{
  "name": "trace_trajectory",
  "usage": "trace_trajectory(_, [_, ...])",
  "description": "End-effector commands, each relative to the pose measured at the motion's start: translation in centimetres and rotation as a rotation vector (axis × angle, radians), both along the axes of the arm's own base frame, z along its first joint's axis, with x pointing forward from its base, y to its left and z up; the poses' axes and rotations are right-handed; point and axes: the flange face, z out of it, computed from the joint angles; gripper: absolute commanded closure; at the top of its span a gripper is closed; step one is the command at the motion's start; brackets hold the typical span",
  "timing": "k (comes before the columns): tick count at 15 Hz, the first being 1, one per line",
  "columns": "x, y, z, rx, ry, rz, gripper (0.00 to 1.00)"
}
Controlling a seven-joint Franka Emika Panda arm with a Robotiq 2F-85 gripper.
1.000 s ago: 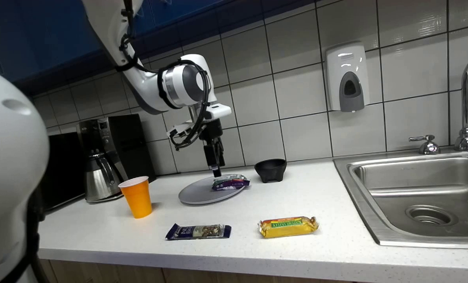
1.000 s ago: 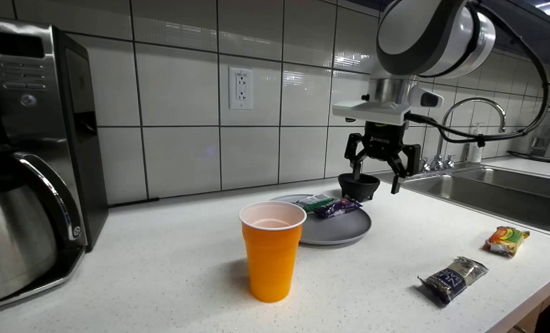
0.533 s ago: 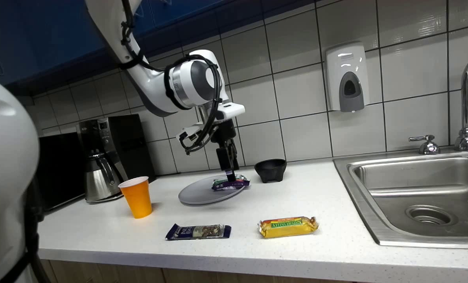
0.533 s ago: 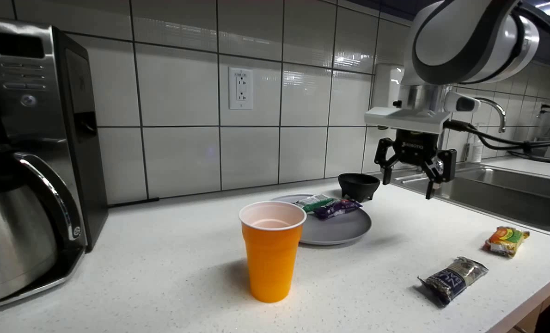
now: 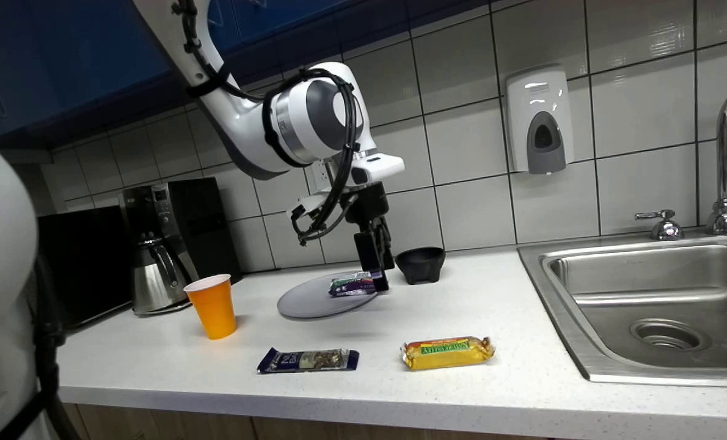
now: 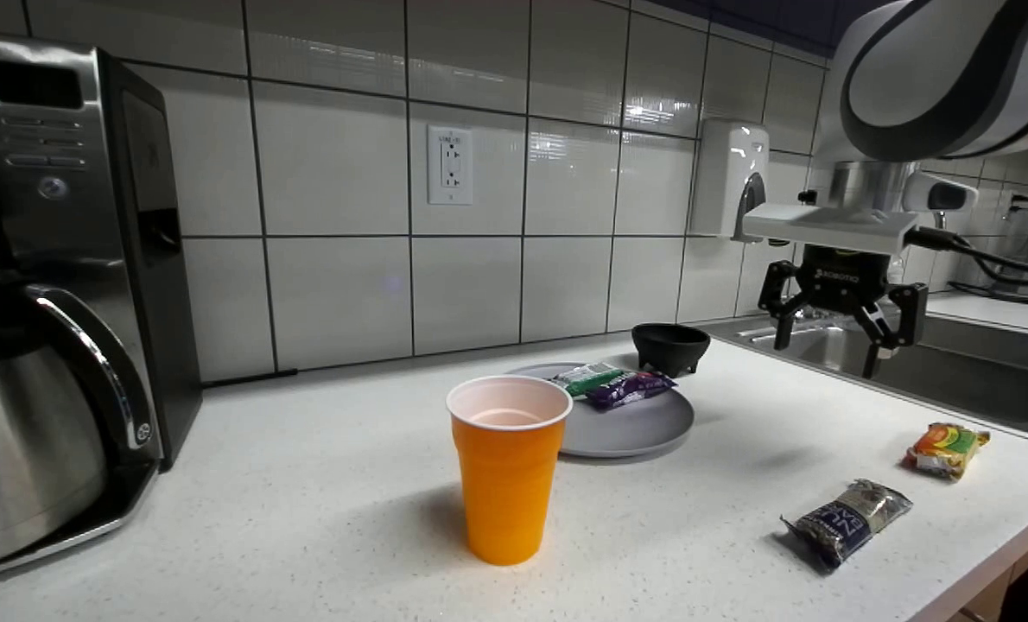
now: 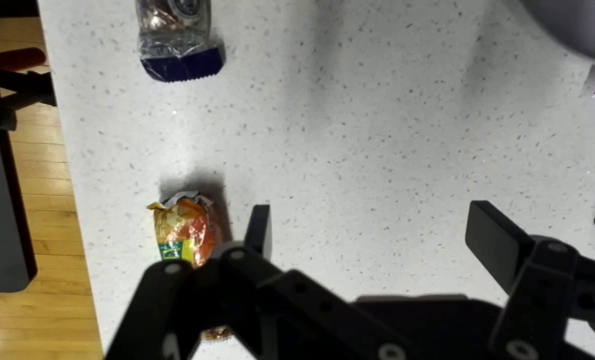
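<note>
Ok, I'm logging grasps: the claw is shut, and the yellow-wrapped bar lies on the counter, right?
Not quite: the claw is open, its fingers wide apart, as the wrist view shows. The yellow-wrapped bar does lie on the counter.

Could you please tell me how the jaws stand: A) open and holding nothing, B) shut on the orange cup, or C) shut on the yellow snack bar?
A: the wrist view shows the jaws apart, with countertop visible between them and the yellow snack bar off to one side.
</note>
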Motion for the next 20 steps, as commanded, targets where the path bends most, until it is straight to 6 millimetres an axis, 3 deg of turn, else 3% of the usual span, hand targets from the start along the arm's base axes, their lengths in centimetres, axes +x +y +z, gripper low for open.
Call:
trace_trajectory(1, [-2.6,-1.9,0.7,-0.017,-0.023,0.018,0.0])
trace_trajectory(12, [-6.3,-7.3,-1.8,-0.047,-0.001,-0.034,0.0])
trace_trajectory(20, [-7.7,-8.5,-3.8,-0.005,0.048,0.01,0.0])
